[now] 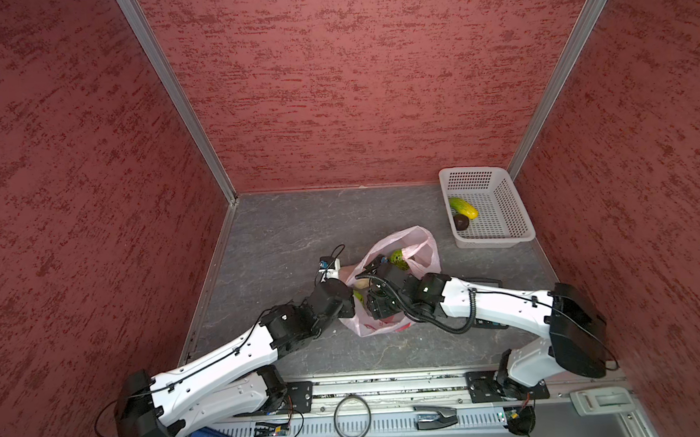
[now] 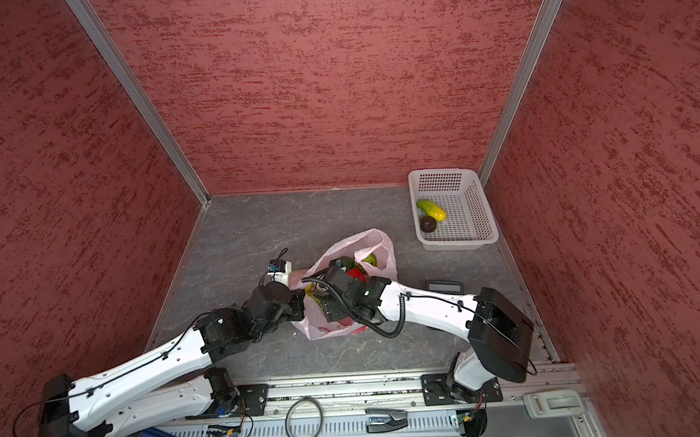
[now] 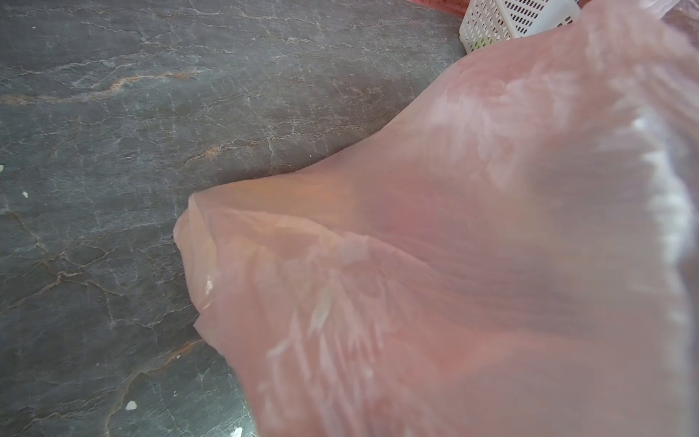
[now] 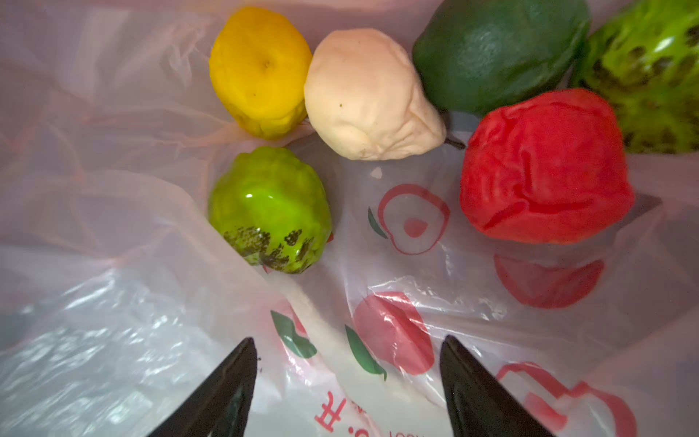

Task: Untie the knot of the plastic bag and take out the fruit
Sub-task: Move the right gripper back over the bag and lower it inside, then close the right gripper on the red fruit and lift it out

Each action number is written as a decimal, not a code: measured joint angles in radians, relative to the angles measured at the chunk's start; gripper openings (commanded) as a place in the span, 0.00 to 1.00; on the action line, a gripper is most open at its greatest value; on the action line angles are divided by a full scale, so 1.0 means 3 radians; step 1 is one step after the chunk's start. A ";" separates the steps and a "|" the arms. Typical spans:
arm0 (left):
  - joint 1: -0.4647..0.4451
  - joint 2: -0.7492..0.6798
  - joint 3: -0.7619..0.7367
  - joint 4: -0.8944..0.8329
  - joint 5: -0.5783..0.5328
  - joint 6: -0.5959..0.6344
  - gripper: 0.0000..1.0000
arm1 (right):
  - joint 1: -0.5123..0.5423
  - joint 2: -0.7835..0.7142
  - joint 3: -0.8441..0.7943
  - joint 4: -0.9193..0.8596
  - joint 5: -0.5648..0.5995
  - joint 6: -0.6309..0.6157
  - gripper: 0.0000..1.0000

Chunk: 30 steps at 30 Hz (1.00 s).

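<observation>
The pale pink plastic bag (image 1: 421,248) (image 2: 379,242) lies mid-table with its mouth wide open; no knot is in view. Taut pink plastic (image 3: 454,265) fills the left wrist view and hides my left gripper, which is shut on the bag's left edge. My right gripper (image 4: 348,340) reaches inside the bag, open and empty, above the printed plastic. Ahead of it lie yellow (image 4: 261,72), cream (image 4: 370,98), dark green (image 4: 499,53), red (image 4: 544,166), bumpy green (image 4: 650,75) and yellow-green (image 4: 268,210) fruit.
A white perforated basket (image 1: 489,240) (image 2: 458,244) stands at the back right, holding a yellow-green fruit (image 1: 463,207) and a dark purple one (image 1: 461,222). A dark flat device (image 1: 483,282) lies under the right arm. Red walls close three sides.
</observation>
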 measured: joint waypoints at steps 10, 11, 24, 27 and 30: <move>-0.0010 0.0001 -0.0001 0.0034 0.0004 -0.0001 0.00 | -0.0482 0.0329 0.0081 0.0090 0.0135 0.0088 0.77; -0.0017 0.0001 -0.0004 0.0038 0.0004 -0.0001 0.00 | -0.0534 0.0329 0.0084 0.0103 0.0170 0.0116 0.77; -0.0134 0.0214 -0.0006 0.0179 0.0015 0.0003 0.00 | -0.0865 0.0413 0.0088 0.0478 0.0422 0.0399 0.84; -0.0145 0.0258 -0.0006 0.0206 0.0023 0.0010 0.00 | -0.0882 0.0537 0.0088 0.0558 0.0418 0.0415 0.87; -0.0153 0.0263 -0.0006 0.0217 0.0029 0.0011 0.00 | -0.0884 0.0661 0.0089 0.0586 0.0401 0.0429 0.89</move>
